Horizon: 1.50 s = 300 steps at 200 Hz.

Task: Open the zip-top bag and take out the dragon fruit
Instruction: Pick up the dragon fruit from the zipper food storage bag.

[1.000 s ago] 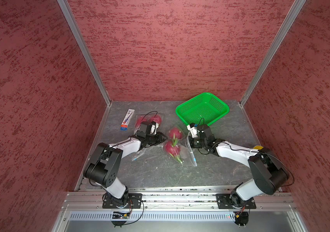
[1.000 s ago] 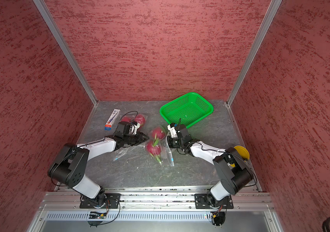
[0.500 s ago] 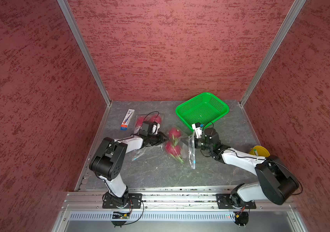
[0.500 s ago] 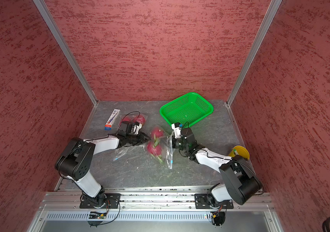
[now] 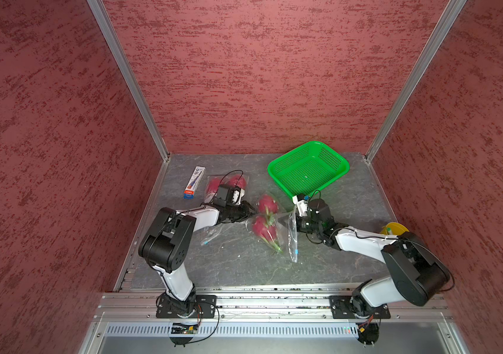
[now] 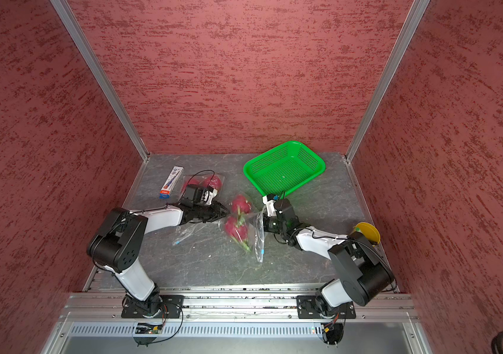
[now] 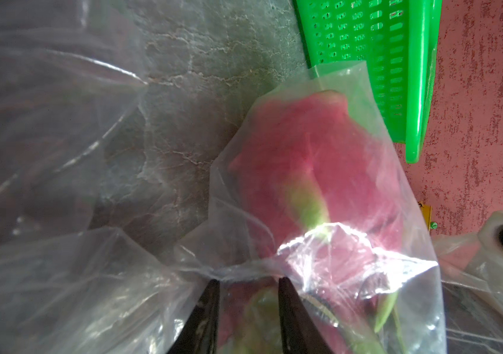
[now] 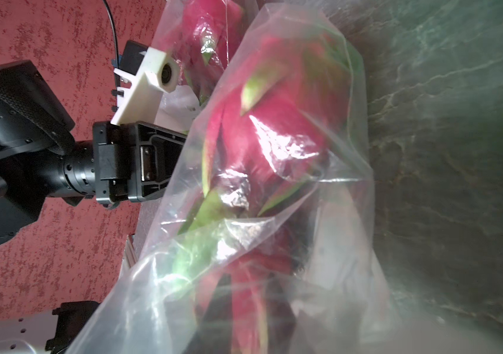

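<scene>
Your two dragon fruit (image 5: 263, 230) lie on the desk (image 5: 244, 269) between the arms, one just behind the other. Both are inside the zip-top bag (image 5: 292, 239). None is out yet, and you cannot tell from here whether the mouth is unzipped. Your left fingers (image 7: 207, 306) are drawn in on a gather of film at the bag's edge on their side, with creases running to their tips, so I read that as a grasp. The right fingers are buried behind plastic in the wrist view and masked by the right arm (image 5: 363, 242) from above. You cannot tell if they have caught anything, though a flap carrying the blue slider (image 5: 296, 252) stands up beside them.

Watch these. If either side has pinched both layers rather than one lip, pulling apart will only drag bag and fruit across the desk, perhaps into the green basket (image 5: 336, 171) close behind. The film looks thin and slick, so a hard pull on a bunched gather could slip free or stretch it. If the mouth pops wide, the round fruit could roll away. Your left wrist also hangs right over a second bag (image 5: 225, 184) of fruit, which it could snag.

Against a second ago, the fruit and the left fingers sit where they were. The right arm has swung its elbow outward, uncovering more of a yellow object (image 5: 394, 228), and the flap now stands taller
</scene>
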Available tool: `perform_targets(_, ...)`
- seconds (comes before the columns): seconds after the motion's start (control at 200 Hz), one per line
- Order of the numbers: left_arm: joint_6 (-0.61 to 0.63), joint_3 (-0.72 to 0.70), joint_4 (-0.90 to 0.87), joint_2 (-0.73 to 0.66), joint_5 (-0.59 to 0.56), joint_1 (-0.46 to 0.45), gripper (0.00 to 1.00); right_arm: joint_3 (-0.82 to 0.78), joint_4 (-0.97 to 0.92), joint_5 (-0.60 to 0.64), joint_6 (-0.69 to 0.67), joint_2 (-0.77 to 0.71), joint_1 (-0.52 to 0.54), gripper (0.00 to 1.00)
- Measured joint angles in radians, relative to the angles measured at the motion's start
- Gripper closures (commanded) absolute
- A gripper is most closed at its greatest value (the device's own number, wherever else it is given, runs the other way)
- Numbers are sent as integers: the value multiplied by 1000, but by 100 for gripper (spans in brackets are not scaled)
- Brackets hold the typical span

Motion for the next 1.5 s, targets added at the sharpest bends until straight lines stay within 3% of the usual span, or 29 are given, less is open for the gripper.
perform_targets(0.336, -11, 6, 0, 19, 2, -9, 67, 8, 63, -1, 4, 101, 33, 60)
perform_targets(0.541, -13, 6, 0, 19, 2, -10, 67, 25, 99, -14, 10, 133, 45, 42)
perform_targets(0.842, -27, 10, 4, 31, 2, -19, 68, 18, 172, -38, 33, 115, 52, 37)
perform_targets(1.272, -31, 25, 19, 37, -2, -24, 68, 130, 263, -7, 83, 227, 53, 26)
perform_targets(1.503, -30, 26, 23, 37, 12, 5, 67, 114, 270, -30, 105, 192, 25, 26)
